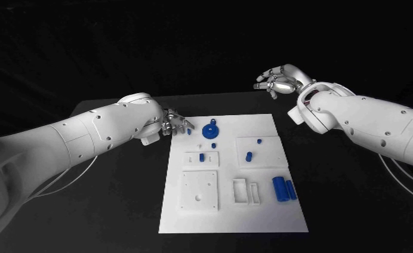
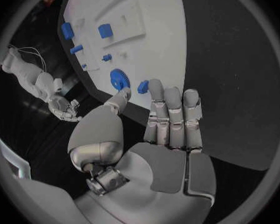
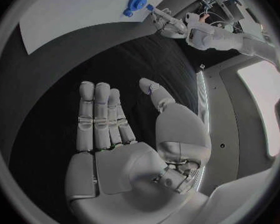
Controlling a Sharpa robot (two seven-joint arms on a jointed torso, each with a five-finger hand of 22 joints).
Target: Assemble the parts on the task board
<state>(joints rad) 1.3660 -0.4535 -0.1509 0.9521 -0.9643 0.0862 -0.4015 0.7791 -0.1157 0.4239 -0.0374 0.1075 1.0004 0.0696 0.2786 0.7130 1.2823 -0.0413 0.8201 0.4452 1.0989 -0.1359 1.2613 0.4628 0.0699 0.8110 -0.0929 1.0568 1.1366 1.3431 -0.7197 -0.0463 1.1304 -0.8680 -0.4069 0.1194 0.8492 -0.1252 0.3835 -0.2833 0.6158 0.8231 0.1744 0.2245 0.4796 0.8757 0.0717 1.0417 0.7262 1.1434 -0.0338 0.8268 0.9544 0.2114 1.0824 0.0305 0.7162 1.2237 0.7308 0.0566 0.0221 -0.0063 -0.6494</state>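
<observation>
Little of the assembly is judged to be done. On the white rectangular task board [image 1: 258, 217], laid flat on the black counter [image 1: 103, 217], small blue plastic parts are scattered: a round blue disc [image 1: 210, 132] near the far edge, two blue cylinders [image 1: 283, 188] lying loose by the right edge, and short blue pegs [image 1: 247, 156] seated in white blocks. The left hand [image 1: 172, 124] is held at the board's far left corner, fingers [image 2: 172, 115] extended, nothing grasped. The right hand [image 1: 280, 81] is raised well apart from the board, released and empty.

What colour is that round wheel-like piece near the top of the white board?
Blue. The round piece shows best in the head view.
</observation>
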